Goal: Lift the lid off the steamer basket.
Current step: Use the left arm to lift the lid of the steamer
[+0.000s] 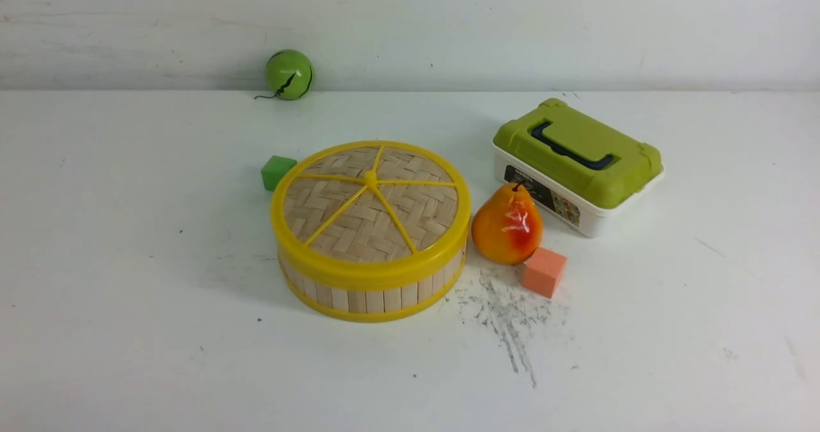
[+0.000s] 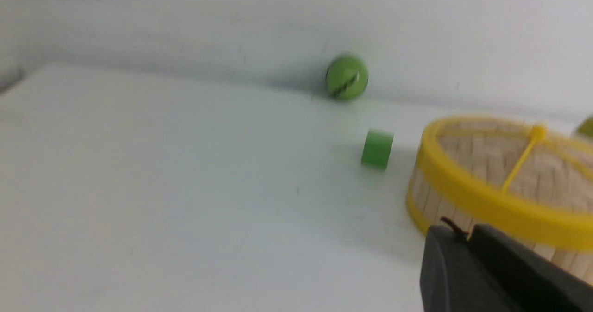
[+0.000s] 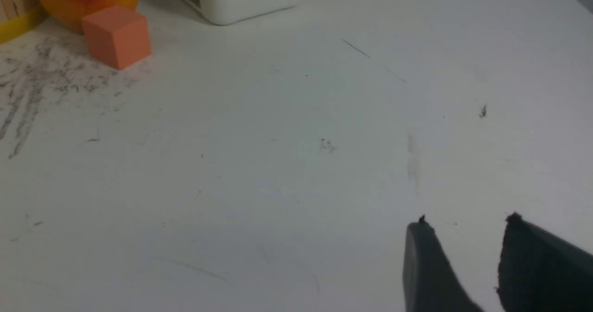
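The woven bamboo lid [image 1: 370, 207] with yellow rim, spokes and centre knob sits on the steamer basket [image 1: 368, 294] in the middle of the table. Both also show in the left wrist view, the lid [image 2: 505, 164] over the basket's slat wall [image 2: 433, 205]. My left gripper [image 2: 468, 233] is shut and empty, raised beside the basket's left side, apart from it. My right gripper [image 3: 465, 224] is open and empty over bare table, well to the right of the basket. Neither gripper shows in the front view.
A green cube [image 1: 277, 172] sits behind the basket's left side. A pear [image 1: 507, 225] and an orange cube [image 1: 544, 272] stand at its right. A white box with olive-green lid [image 1: 576, 163] is at the back right. A green ball [image 1: 289, 74] rests at the back wall.
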`<state>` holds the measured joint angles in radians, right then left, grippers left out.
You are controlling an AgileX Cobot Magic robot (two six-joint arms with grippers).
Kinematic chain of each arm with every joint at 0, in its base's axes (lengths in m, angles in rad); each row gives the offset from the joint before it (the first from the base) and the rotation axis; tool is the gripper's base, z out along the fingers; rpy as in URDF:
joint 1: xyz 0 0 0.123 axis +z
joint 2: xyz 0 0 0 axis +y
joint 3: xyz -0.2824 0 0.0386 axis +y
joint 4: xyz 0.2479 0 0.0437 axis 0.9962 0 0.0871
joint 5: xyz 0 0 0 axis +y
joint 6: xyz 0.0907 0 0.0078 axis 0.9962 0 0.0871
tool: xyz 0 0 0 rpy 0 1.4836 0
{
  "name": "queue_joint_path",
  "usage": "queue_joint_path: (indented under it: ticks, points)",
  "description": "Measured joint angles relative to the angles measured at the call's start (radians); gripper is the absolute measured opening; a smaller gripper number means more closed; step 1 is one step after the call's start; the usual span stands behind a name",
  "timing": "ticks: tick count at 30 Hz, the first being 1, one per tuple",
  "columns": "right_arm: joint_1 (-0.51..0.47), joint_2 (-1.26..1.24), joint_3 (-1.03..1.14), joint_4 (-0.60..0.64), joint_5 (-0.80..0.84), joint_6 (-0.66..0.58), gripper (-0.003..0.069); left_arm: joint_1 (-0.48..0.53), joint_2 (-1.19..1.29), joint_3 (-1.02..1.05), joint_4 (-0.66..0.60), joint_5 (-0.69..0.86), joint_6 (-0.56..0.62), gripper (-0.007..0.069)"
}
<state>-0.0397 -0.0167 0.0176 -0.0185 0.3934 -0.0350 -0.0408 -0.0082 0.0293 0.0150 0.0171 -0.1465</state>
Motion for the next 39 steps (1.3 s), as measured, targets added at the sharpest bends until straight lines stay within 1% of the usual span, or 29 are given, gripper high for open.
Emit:
queue_joint_path:
  ticks: [4,5,7,11,13,15,16,17,20,23,27,30,31,33,34,36,37,39]
  points:
    - [0.000,0.000,0.000,0.000,0.000,0.000,0.0240,0.000,0.000,0.000,0.000,-0.193,0.000,0.0059]
    - [0.000,0.000,0.000,0.000,0.000,0.000,0.0240,0.000,0.000,0.000,0.000,-0.193,0.000,0.0059]
    - [0.000,0.000,0.000,0.000,0.000,0.000,0.0240,0.000,0.000,0.000,0.000,-0.293,0.000,0.0059]
    - [0.000,0.000,0.000,0.000,0.000,0.000,0.0240,0.000,0.000,0.000,-0.024,-0.401,-0.020,0.0062]
    - [0.000,0.000,0.000,0.000,0.000,0.000,0.0240,0.000,0.000,0.000,-0.065,-0.466,-0.142,0.0062]
    - [0.000,0.000,0.000,0.000,0.000,0.000,0.0240,0.000,0.000,-0.011,-0.088,-0.472,-0.256,0.0062]
    - [0.000,0.000,0.000,0.000,0.000,0.000,0.0240,0.000,0.000,-0.040,-0.080,-0.426,-0.295,0.0059]
    - [0.000,0.000,0.000,0.000,0.000,0.000,0.0240,0.000,0.000,-0.060,-0.070,-0.394,-0.310,0.0052]
    - [0.000,0.000,0.000,0.000,0.000,0.000,0.0240,0.000,0.011,-0.198,-0.015,-0.213,-0.332,-0.0011]
    - [0.000,0.000,0.000,0.000,0.000,0.000,0.0240,0.000,0.099,-0.354,0.028,-0.031,-0.339,-0.0013]
    - [0.000,0.000,0.000,0.000,0.000,0.000,0.0240,0.000,0.255,-0.515,0.038,0.159,-0.341,-0.0013]
    - [0.000,0.000,0.000,0.000,0.000,0.000,0.0240,0.000,0.424,-0.660,0.038,0.356,-0.335,-0.0013]
    - [0.000,0.000,0.000,0.000,0.000,0.000,0.0240,0.000,0.435,-0.669,0.038,0.383,-0.334,-0.0013]
    - [0.000,0.000,0.000,0.000,0.000,0.000,0.0240,0.000,0.564,-0.758,0.038,0.497,-0.320,-0.0013]
    - [0.000,0.000,0.000,0.000,0.000,0.000,0.0240,0.000,0.622,-0.788,0.035,0.533,-0.318,-0.0013]
    - [0.000,0.000,0.000,0.000,0.000,0.000,0.0240,0.000,0.685,-0.813,0.020,0.549,-0.312,-0.0013]
    - [0.000,0.000,0.000,0.000,0.000,0.000,0.0240,0.000,0.746,-0.832,-0.010,0.561,-0.289,-0.0013]
    - [0.000,0.000,0.000,0.000,0.000,0.000,0.0240,0.000,0.835,-0.873,-0.120,0.601,-0.173,-0.0013]
